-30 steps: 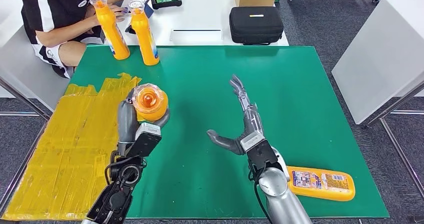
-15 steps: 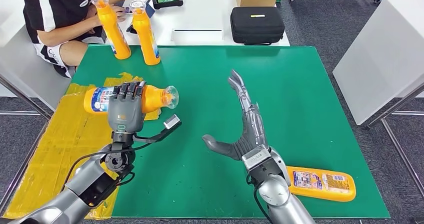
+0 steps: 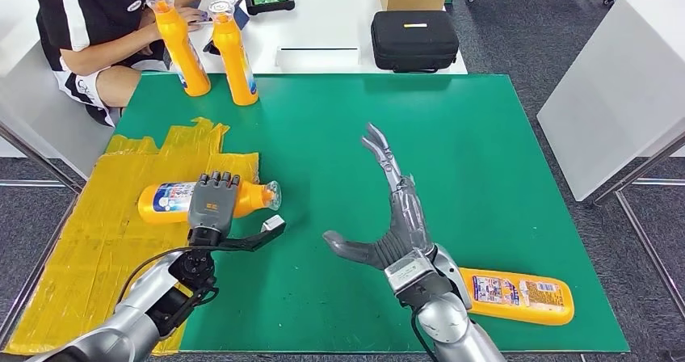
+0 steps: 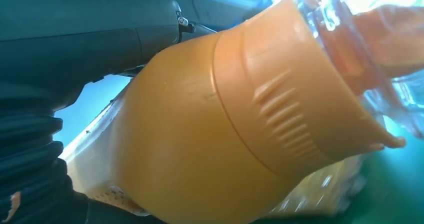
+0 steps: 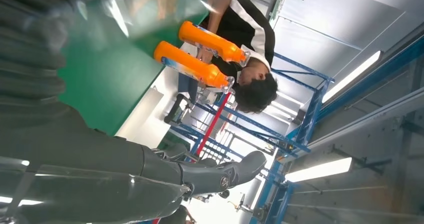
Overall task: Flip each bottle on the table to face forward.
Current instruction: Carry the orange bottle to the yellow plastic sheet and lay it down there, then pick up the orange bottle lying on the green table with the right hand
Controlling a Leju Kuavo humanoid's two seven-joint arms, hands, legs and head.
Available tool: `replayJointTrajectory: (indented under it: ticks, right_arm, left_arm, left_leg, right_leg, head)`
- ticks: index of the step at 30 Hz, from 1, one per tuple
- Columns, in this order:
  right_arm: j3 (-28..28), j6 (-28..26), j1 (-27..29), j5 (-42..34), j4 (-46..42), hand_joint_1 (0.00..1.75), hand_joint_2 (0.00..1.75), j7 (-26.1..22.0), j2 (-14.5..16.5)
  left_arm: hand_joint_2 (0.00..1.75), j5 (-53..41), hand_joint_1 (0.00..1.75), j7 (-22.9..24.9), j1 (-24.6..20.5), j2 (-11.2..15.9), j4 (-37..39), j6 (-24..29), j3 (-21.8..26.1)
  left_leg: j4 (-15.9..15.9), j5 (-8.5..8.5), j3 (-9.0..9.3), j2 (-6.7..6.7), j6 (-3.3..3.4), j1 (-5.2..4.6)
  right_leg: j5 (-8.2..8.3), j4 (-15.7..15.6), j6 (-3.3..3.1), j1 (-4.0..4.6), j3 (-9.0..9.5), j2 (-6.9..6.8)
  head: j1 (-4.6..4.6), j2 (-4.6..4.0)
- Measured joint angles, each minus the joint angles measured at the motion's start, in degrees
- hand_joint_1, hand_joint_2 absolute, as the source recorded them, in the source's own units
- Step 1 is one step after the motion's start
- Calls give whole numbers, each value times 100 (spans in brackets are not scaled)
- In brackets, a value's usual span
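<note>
While its fingers [image 3: 216,182] are wrapping over a lying orange bottle [image 3: 165,201], the left hand [image 3: 212,206] is gripping it at the table's [image 3: 485,136] nine o'clock, cap toward three o'clock. The right hand [image 3: 396,216] is hovering released, fingers spread; another bottle [image 3: 521,296] is lying at five o'clock, two upright bottles [image 3: 234,51] standing at eleven.

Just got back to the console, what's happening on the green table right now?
The left hand grips an orange plastic bottle with a clear cap, holding it on its side, label up, over the yellow taped patch at the green table edge. The right hand is open above the table, holding nothing. Another orange bottle lies flat near the front right corner. Two upright orange bottles stand at the far left by a seated person.
</note>
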Motion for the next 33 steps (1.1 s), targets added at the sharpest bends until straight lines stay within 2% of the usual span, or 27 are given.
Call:
replayJointTrajectory:
  ticks: [5, 11, 12, 15, 16, 19, 22, 28, 31, 33]
  right_arm:
    - [-17, 69, -8, 54, 0, 0, 175, 41, 28]
    - [-46, 73, -7, 139, 0, 0, 175, 144, 56]
    - [-51, 73, -6, 145, 0, 0, 175, 149, 56]
    - [-63, 72, -3, 150, 0, 0, 175, 152, 56]
    - [-67, 72, -2, 151, 0, 0, 175, 154, 56]
    - [-72, 62, 9, 152, 0, 0, 175, 164, 56]
    - [-73, 51, 23, 152, 0, 0, 175, 171, 61]
    - [-77, 51, 42, 162, 1, 0, 175, 194, 83]
    - [-77, 51, 49, 169, 5, 0, 175, 202, 89]
    - [-77, 53, 49, 169, 15, 0, 175, 202, 90]
  left_arm:
    - [175, 0, 175, 40, 9, -104, 243, -288, 420]
    - [175, 0, 175, 536, 11, -155, 346, -357, 814]
    - [175, 0, 154, 551, 13, -156, 354, -356, 862]
    - [175, 0, 23, 467, 27, -168, 361, -345, 1024]
    - [131, 0, 0, 409, 35, -178, 361, -329, 1076]
    - [0, 54, 0, 55, 60, -245, 363, -280, 1257]
    - [0, 361, 0, -704, 75, -396, 368, -277, 1604]
    - [0, 562, 0, -1398, 122, -652, 398, -436, 2174]
    - [0, 762, 0, -1926, 165, -774, 403, -620, 2473]
    - [0, 1177, 0, -2472, 176, -861, 394, -849, 2680]
  left_leg:
    - [0, 0, 0, 0, 0, 0]
    - [0, 0, -1, -1, 0, -1]
    - [0, 0, -1, -1, 0, -1]
    - [0, 0, -1, -1, 0, -1]
    - [0, 0, -1, -1, 0, -1]
    - [0, 0, 0, -3, 0, -1]
    - [0, 0, 0, -7, 0, -1]
    - [0, 0, 1, -4, 0, -2]
    - [0, 0, 1, -5, 0, -1]
    - [0, 0, 2, -8, 0, -1]
  right_leg:
    - [0, 0, 0, -1, 1, 0]
    - [0, 0, 0, -1, 0, 0]
    - [0, 0, 0, -1, 0, 0]
    - [0, 0, 0, -1, 0, 0]
    - [0, 0, 0, -1, 0, 0]
    - [0, 0, 0, -1, 1, -1]
    - [0, 0, 0, -2, 3, -2]
    - [0, 0, 0, -2, 3, -2]
    - [0, 0, 0, -1, 2, -2]
    - [0, 0, 0, -2, 5, -4]
  head:
    - [0, 0]
    - [-1, 0]
    - [0, 0]
    - [0, 0]
    - [-1, 0]
    - [-1, 0]
    - [-1, 0]
    - [-1, 0]
    - [-1, 0]
    - [-1, 0]
